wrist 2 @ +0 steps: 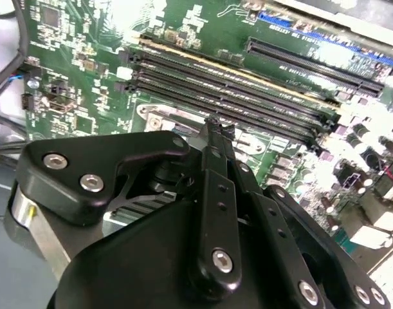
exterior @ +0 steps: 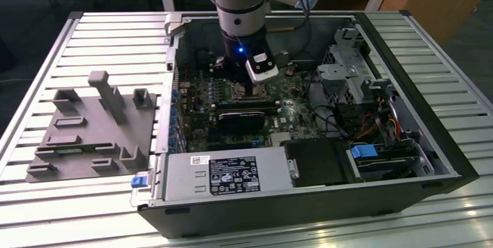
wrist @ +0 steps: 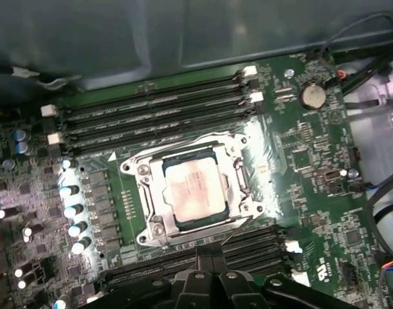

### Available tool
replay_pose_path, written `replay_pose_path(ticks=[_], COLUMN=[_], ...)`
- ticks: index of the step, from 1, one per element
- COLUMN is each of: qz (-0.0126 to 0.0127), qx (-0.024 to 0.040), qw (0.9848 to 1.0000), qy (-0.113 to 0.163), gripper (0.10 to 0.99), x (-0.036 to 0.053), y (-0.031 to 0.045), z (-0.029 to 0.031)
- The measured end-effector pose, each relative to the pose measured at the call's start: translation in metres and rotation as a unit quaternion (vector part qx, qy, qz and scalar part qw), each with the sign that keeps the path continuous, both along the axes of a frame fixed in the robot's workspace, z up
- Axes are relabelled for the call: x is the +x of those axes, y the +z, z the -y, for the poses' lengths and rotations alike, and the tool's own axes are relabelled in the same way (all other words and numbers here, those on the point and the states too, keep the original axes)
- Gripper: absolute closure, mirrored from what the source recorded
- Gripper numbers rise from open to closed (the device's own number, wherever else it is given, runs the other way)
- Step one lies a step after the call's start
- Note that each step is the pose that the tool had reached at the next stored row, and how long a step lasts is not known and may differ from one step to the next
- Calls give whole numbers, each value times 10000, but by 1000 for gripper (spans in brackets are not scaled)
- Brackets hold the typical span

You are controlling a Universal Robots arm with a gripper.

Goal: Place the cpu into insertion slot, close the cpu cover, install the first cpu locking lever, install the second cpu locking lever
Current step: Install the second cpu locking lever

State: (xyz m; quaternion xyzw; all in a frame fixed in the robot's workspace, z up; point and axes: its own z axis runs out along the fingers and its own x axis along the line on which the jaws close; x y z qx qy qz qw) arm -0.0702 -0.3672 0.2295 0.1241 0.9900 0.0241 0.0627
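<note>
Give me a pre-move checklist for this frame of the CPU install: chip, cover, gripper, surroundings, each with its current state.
1. The cpu seated in the insertion slot: ok, it lies flat and square inside the frame.
2. The cpu cover down over the chip: ok, the frame lies flat around it.
3. Both locking levers latched: cannot tell.
4. The gripper positioned at the socket: ok, its tip sits at the socket's edge, beside the memory slots.
5. Gripper free of any part: ok, it is shut on nothing.
6. Arm above the motherboard inside the case: ok in the exterior view.
</note>
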Motion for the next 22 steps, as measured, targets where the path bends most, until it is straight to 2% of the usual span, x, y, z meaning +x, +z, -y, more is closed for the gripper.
replay_pose_path(ticks=[5,8,10,17,22], qz=[-1,-2,0,3,5], qx=[25,85,169,528,718], qw=[10000,9999,9998,9986,9974], qy=[61,88,94,103,103], gripper=[984,984,984,984,984], x=[-60,-80,-86,-100,-106], y=[-56,-81,-95,-131,-153], z=[36,51,66,135,214])
